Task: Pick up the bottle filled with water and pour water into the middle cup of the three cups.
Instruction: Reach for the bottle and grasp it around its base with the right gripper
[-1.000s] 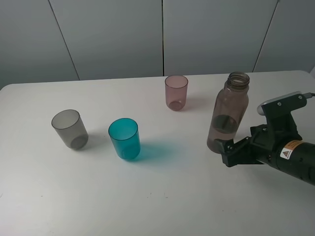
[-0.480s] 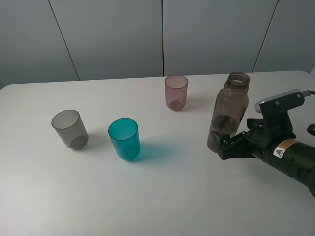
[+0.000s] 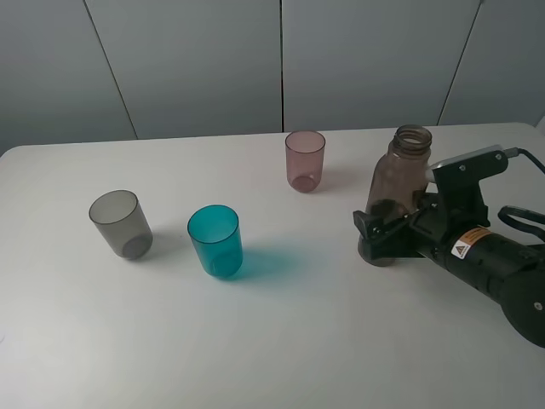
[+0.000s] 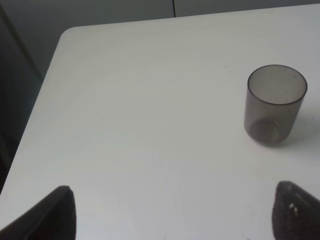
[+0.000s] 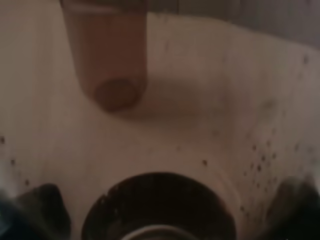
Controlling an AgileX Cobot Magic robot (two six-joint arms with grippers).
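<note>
The brownish-pink bottle (image 3: 400, 175) stands upright and uncapped on the right of the white table (image 3: 281, 341). My right gripper (image 3: 379, 232) is open, with its fingers on either side of the bottle's lower part. In the right wrist view the bottle (image 5: 165, 150) fills the frame between the fingers. The teal-blue middle cup (image 3: 215, 240) stands left of centre, well away from the bottle. The smoky grey cup (image 3: 121, 223) is to its left and the pinkish-mauve cup (image 3: 305, 160) is at the back. My left gripper (image 4: 177, 215) is open and empty, with the grey cup (image 4: 275, 104) ahead of it.
The table's left edge and a rounded corner (image 4: 67, 35) show in the left wrist view. The pinkish cup (image 5: 107, 60) shows blurred through the bottle in the right wrist view. A grey panelled wall (image 3: 281, 60) stands behind the table.
My right gripper has moved forward to the left, from beside the bottle's base to having its fingers around the bottle's lower part. The bottle and cups have not moved.
</note>
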